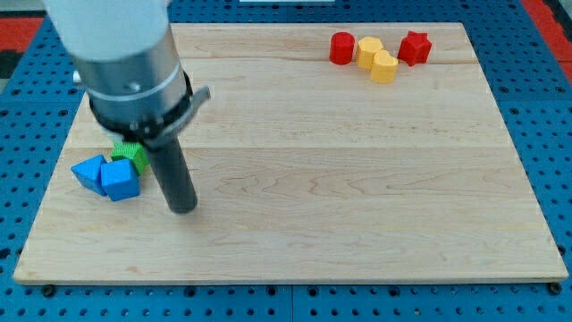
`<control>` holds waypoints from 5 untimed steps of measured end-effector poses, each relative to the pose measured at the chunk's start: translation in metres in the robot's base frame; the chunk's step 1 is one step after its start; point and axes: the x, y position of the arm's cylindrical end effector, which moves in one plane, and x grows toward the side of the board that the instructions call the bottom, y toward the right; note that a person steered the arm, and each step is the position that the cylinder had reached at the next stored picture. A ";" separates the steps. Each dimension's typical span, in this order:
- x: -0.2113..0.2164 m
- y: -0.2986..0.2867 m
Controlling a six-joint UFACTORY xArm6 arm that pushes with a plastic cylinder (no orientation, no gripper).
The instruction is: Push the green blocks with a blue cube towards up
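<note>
My tip (183, 207) rests on the table (340, 179) in the lower left of the frame, just to the right of a small cluster of blocks. There are no jaws on this arm, only the straight dark rod, so nothing is being held.

The cluster sits near the table's left edge. A blue cube (120, 179) lies just left of my tip, with a narrow gap between them. Touching its left side is a second blue block (88, 170), wedge-like in shape. A green block (130, 153) sits directly above the blue cube, touching it; the arm's body hides much of it, so its shape cannot be made out.

In the upper right of the frame, well apart from the cluster, a red cylinder (341, 48), two yellow blocks (368, 49) (384, 67) and a red star-shaped block (415, 47) stand close together in a row
</note>
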 end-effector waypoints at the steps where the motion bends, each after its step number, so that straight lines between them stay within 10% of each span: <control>1: 0.024 -0.036; 5: -0.059 -0.072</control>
